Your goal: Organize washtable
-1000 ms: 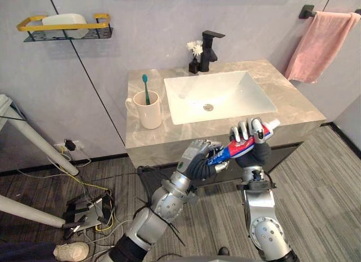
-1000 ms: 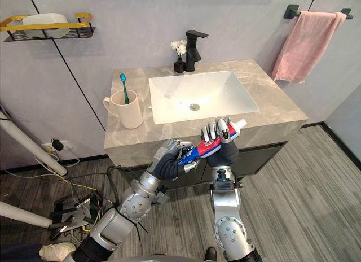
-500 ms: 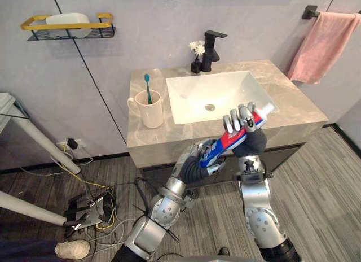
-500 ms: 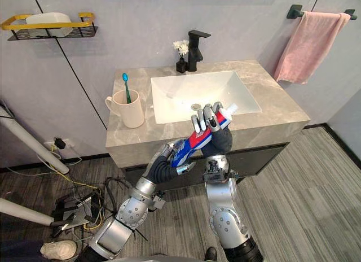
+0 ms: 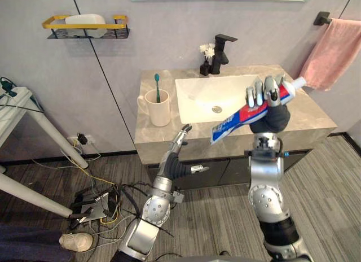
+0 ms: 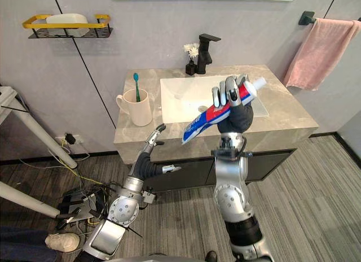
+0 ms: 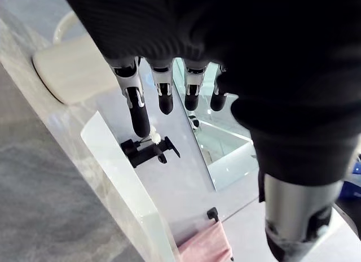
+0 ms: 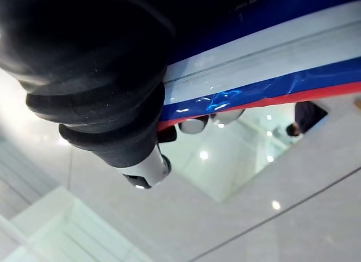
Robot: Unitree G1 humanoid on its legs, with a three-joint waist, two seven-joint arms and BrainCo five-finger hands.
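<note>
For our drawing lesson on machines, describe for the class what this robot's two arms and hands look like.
Both arms are silver-grey metal built from rounded joint housings: the right arm and the left arm. The base of each thumb sits under a dark ribbed cover. The right hand and the left hand have slim silver fingers ending in dark tips.

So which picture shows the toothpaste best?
The left eye view: the whole toothpaste tube shows, cap to tail, held up in the right hand. The right eye view shows much the same. The right wrist view catches just a close strip of its stripes. The left wrist view faces the faucet and mirror.
</note>
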